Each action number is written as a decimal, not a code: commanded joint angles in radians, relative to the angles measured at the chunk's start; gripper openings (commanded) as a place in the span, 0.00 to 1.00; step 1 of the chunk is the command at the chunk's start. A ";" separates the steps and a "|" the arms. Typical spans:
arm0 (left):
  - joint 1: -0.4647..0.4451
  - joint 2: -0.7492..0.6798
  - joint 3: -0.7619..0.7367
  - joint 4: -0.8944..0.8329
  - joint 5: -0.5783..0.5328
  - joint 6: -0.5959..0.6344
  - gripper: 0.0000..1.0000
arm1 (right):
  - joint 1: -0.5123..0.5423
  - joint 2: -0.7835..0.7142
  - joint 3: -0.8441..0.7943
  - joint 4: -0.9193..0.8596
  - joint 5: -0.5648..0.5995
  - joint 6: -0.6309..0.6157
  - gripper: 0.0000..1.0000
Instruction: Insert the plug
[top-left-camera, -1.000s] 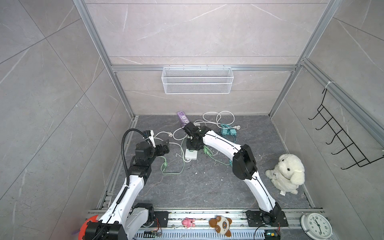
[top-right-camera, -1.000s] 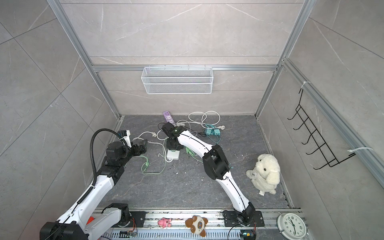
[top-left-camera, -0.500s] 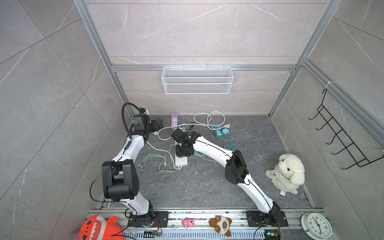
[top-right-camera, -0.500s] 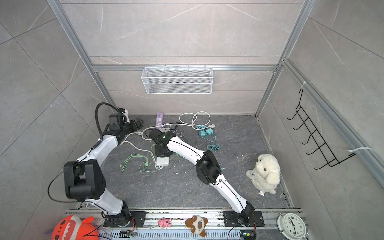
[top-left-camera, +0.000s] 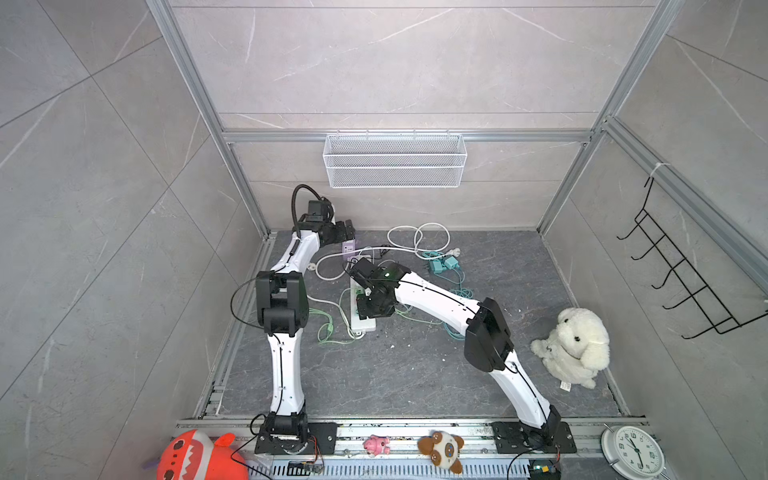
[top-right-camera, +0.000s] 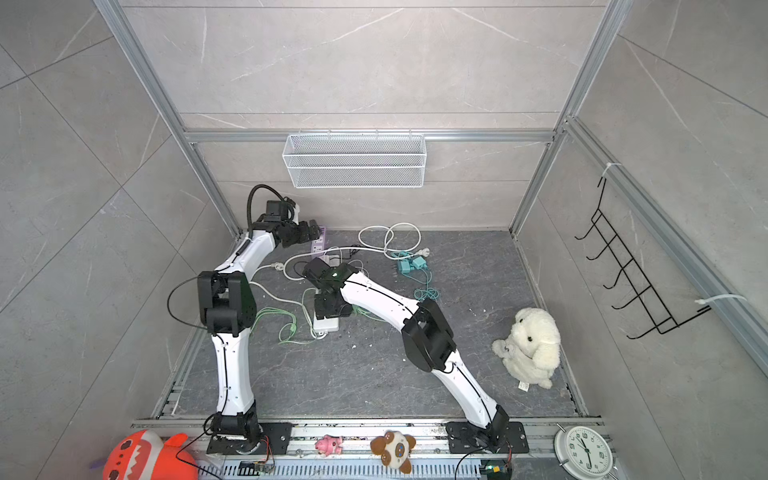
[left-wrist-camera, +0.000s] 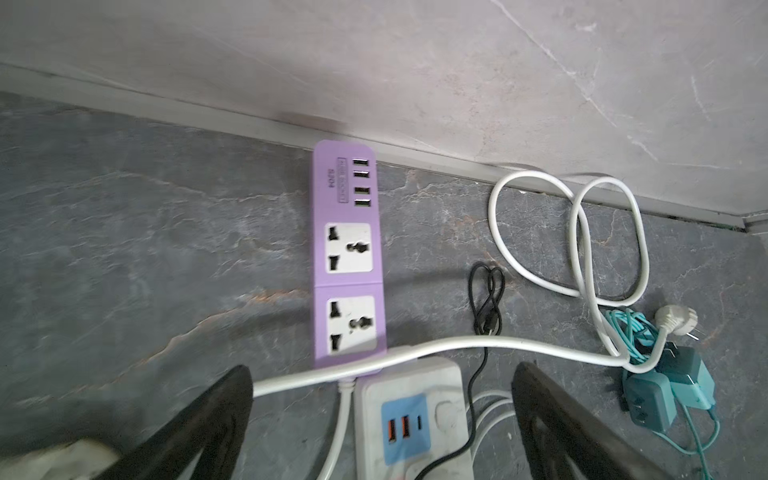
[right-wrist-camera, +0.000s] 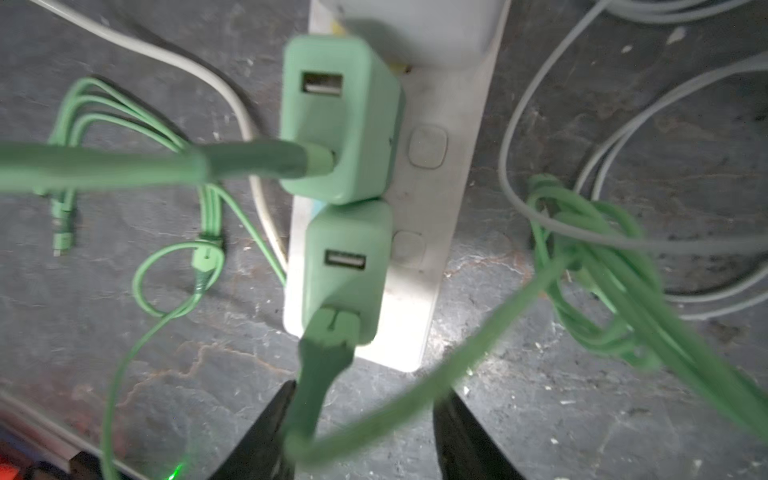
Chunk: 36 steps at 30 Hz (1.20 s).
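Clutter first: a purple power strip (left-wrist-camera: 349, 257) lies on the gray counter (top-left-camera: 395, 374) w/ one end at the back wall. A white power strip (left-wrist-camera: 411, 415) sits just beside its near end, and a white cord (left-wrist-camera: 457, 345) is draped across where they meet. A thin black cable (left-wrist-camera: 486, 291) loops near the purple strip. Teal adapters (left-wrist-camera: 665, 395) and their cable are heaped by a white 3-pin plug (left-wrist-camera: 675, 322); the plush dog (top-left-camera: 571, 349) is well apart at the right. The left end effector (left-wrist-camera: 382, 372) hangs over the two strips – jaws wide, holding nothing. At the right end effector (right-wrist-camera: 361, 436), two green adapters stand on the white strip: the upper adapter (right-wrist-camera: 338, 120) touches the lower adapter (right-wrist-camera: 347, 266). A green cable tangle (right-wrist-camera: 602, 270) lies beside the strip, one strand crossing between the fingers. The green plug (right-wrist-camera: 330, 332) – dark green boot, blurred – sits w/ its head in the lower adapter's end, under a USB port. Its boot runs down between the parted jaws, against one finger (right-wrist-camera: 266, 436); the other stands clear, no grip.
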 joint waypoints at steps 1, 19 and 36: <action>-0.004 0.103 0.127 -0.104 -0.020 0.027 0.99 | -0.004 -0.131 -0.059 0.073 -0.057 -0.030 0.57; -0.029 0.396 0.429 -0.204 -0.174 -0.012 0.82 | -0.158 -0.562 -0.582 0.310 -0.136 -0.087 0.52; -0.104 0.252 0.398 -0.072 -0.169 0.074 0.33 | -0.315 -0.870 -0.921 0.272 0.099 -0.108 0.51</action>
